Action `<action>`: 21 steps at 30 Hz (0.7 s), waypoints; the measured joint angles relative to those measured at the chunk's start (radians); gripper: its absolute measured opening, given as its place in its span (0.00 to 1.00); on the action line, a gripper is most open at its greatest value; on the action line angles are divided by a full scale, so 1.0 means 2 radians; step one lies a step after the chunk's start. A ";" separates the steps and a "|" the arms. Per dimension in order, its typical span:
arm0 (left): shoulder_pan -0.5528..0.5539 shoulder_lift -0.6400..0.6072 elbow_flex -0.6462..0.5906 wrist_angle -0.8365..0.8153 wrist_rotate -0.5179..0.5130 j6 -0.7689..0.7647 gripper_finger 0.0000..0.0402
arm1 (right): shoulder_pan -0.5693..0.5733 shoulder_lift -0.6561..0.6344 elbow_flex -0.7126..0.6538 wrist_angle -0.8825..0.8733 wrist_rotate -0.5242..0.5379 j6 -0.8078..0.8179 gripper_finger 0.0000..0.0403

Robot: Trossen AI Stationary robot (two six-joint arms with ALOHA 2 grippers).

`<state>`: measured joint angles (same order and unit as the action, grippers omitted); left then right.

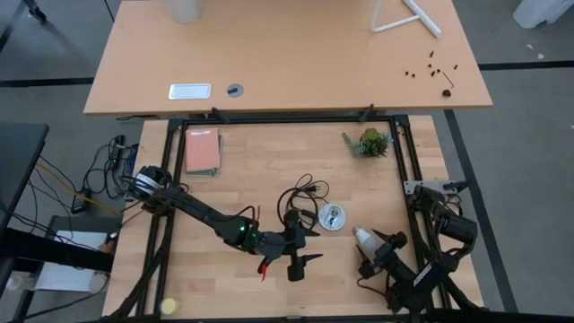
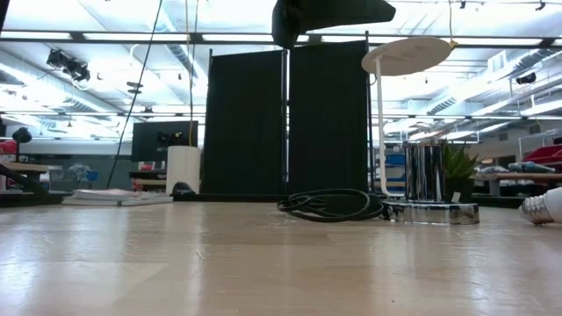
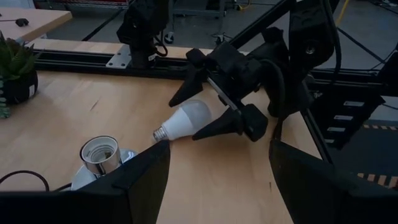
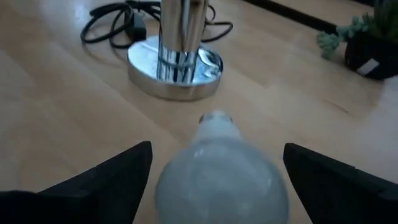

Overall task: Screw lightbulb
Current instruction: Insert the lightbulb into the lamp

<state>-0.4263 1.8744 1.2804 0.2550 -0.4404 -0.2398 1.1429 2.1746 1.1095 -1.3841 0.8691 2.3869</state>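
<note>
The bulb [image 1: 362, 236] lies on its side, lower right of centre, base toward the socket [image 1: 333, 217]. The right gripper [image 1: 375, 250] straddles it, jaws wide, gripping nothing. Pickup stage, I'd say; next, close. The left gripper [image 1: 303, 247] waits open, empty, centre-bottom.

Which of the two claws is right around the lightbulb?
The right gripper: its open fingers sit either side of the lightbulb lying on the table. The left gripper is apart from it, beyond the socket.

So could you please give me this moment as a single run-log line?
right gripper: open, straddling small white pear-shaped lightbulb lying on table | left gripper: open, waiting beside round silvery socket disc | bulb not yet lifted
</note>
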 joint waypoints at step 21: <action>0.000 0.000 0.000 -0.001 0.000 0.000 0.69 | -0.027 -0.003 -0.047 0.061 0.051 -0.028 0.88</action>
<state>-0.4263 1.8744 1.2804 0.2535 -0.4404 -0.2401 1.0889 2.1681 1.0145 -1.2620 0.9714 2.3306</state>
